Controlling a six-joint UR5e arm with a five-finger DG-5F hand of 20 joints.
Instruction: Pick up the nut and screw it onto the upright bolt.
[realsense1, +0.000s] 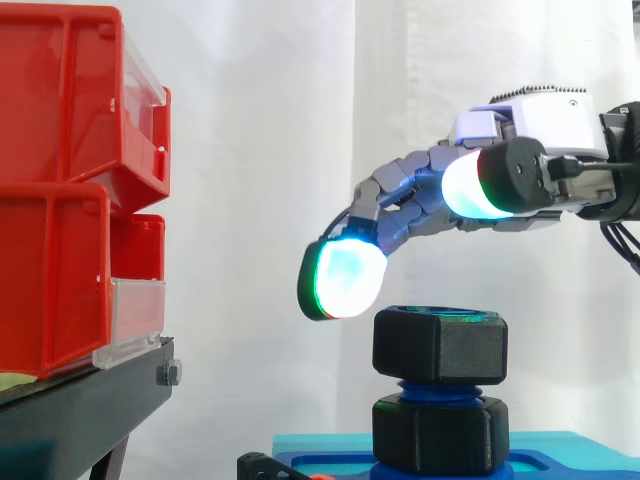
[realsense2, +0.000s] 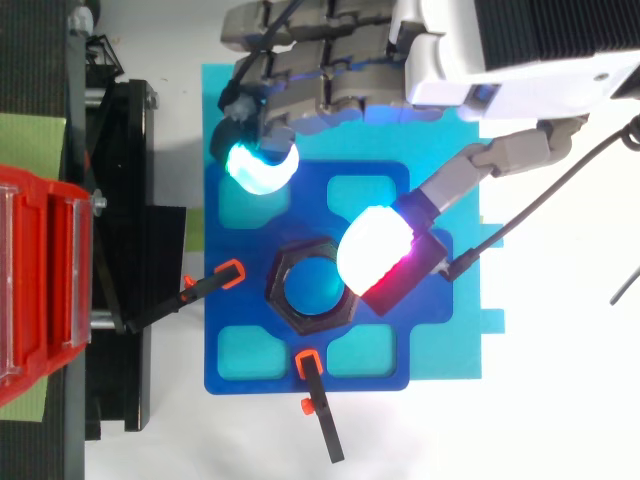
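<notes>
The red bins (realsense1: 60, 190) stack at the left on the black stand (realsense1: 80, 410), well apart from the work. The arm comes in from the right in the side view, from the upper right in the top view, and carries the hand (realsense1: 405, 180) level, palm turned down, above the fixture. Its fingers reach out leftward in a loose downward arc, held close together, and the leading fingertip pad (realsense1: 345, 280) glows cyan-green at about the level of the nut's top. From above that pad hangs past the nut's far corner, clear of it. The thumb (realsense2: 378, 245) splays away from the fingers; its white pad, edged in red, sits higher than the fingertip and in the top view overlaps the nut's right side without coming down to it. The hand is spread, relaxed and holding nothing.

Below lies a cyan plate (realsense2: 460, 350) with a darker blue fixture (realsense2: 225, 320) on top of it. The black hexagonal nut (realsense1: 440, 345) sits on the upright blue bolt (realsense1: 440, 388) at the middle of the fixture, with a band of thread showing beneath it. Under that is a second black hexagonal piece (realsense1: 440, 435), resting on the fixture. Two small orange-tipped black clamps (realsense2: 230, 275) (realsense2: 308, 362) point in toward the nut from the left and near edges
</notes>
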